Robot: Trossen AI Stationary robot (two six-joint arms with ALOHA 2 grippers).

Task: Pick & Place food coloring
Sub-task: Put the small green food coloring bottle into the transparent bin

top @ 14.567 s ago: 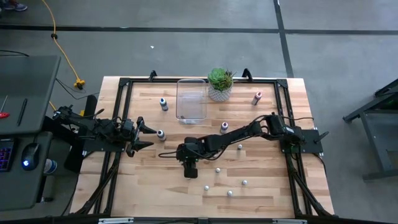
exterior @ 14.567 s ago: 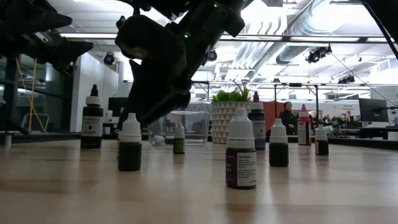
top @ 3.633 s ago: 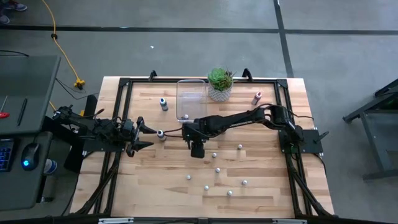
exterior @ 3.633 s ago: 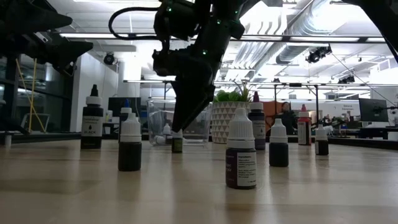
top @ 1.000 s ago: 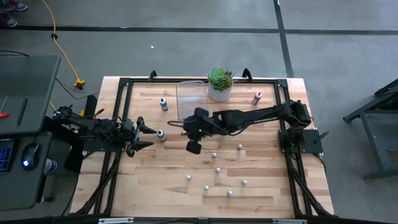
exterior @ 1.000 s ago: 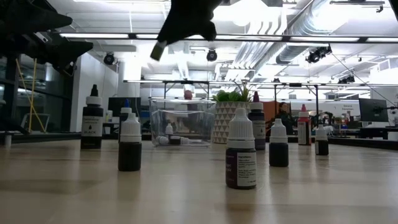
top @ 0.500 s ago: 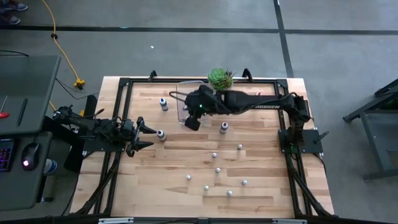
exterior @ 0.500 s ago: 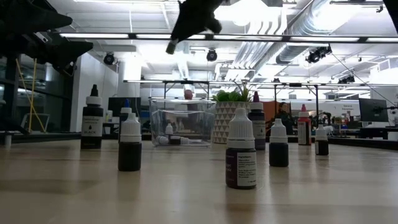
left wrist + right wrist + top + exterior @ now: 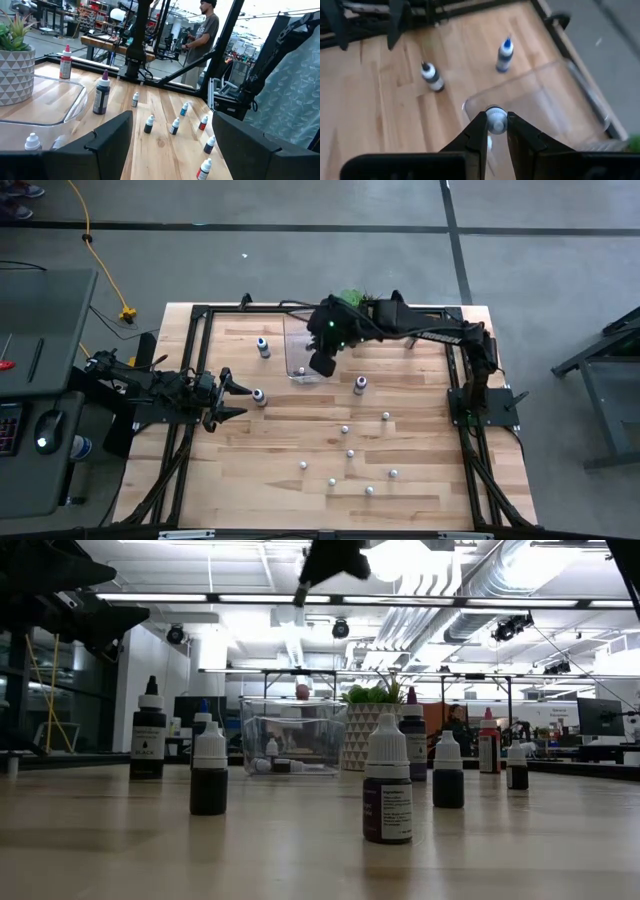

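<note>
White-capped dropper bottle [image 9: 495,120] sits pinched in the right gripper [image 9: 494,131] above the clear bin [image 9: 545,102], probably lined up to drop; left gripper [image 9: 232,397] waits spread wide

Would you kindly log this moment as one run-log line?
right gripper: shut on dropper bottle, above clear bin | left gripper: open, waiting at table's left

Small dropper bottles [image 9: 149,124] are standing scattered on the wooden table [image 9: 165,107], beside a clear bin [image 9: 47,100] and potted succulent [image 9: 14,60]; a person [image 9: 202,37] is standing beyond.
</note>
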